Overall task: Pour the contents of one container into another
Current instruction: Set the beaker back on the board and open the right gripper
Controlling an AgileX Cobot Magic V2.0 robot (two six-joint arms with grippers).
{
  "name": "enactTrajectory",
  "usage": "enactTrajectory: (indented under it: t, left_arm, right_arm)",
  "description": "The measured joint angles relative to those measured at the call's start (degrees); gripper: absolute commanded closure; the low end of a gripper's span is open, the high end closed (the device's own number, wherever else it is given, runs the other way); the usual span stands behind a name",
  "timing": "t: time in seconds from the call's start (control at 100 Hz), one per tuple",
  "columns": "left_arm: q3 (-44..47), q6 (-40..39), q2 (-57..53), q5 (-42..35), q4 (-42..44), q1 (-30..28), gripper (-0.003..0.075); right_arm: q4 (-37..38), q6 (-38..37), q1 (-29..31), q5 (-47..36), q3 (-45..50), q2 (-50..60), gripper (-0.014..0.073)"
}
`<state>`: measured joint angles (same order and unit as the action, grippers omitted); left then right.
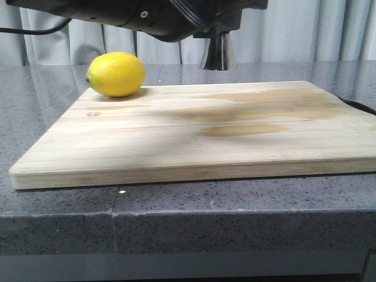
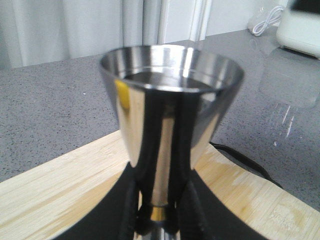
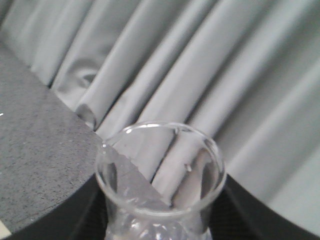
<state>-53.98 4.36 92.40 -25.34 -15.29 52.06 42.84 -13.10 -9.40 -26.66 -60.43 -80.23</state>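
My left gripper (image 2: 159,210) is shut on the thin gold-banded waist of the steel jigger (image 2: 170,95), which stands upright with its open cup on top. In the front view only the jigger's lower cone (image 1: 218,53) shows, hanging above the far edge of the wooden board (image 1: 194,147) under a dark arm (image 1: 147,14). The clear glass beaker (image 3: 160,175) sits between the black fingers of my right gripper (image 3: 160,220), which is shut on it, its rim towards the curtain. The beaker does not show in the front view.
A yellow lemon (image 1: 116,73) lies on the board's far left corner. Darker wet-looking patches (image 1: 258,111) mark the board's right half. The board rests on a grey speckled counter (image 1: 176,217). A white appliance (image 2: 300,25) with a cable stands at the counter's back. Grey curtains (image 3: 225,75) hang behind.
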Motion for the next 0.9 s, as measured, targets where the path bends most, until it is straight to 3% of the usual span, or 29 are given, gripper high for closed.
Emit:
enactTrajectory:
  t: [0.08,0.22,0.57,0.9]
  left_arm:
    - [0.0,0.0,0.0,0.0,0.0,0.0,0.068]
    - [0.0,0.0,0.0,0.0,0.0,0.0,0.068]
    - [0.0,0.0,0.0,0.0,0.0,0.0,0.068]
    - [0.0,0.0,0.0,0.0,0.0,0.0,0.068]
  right_arm:
    - [-6.52,-1.81,1.2,2.59,0.0,-1.75,0.0315]
    - [-10.3,-6.0,3.42,2.34,1.71,-6.74,0.0315]
    - [-10.64,-7.3,4.54,-10.72,7.33,-17.89,0.0315]
    - [-10.64,-7.54,4.54,-15.55,8.54,-24.38,0.0315]
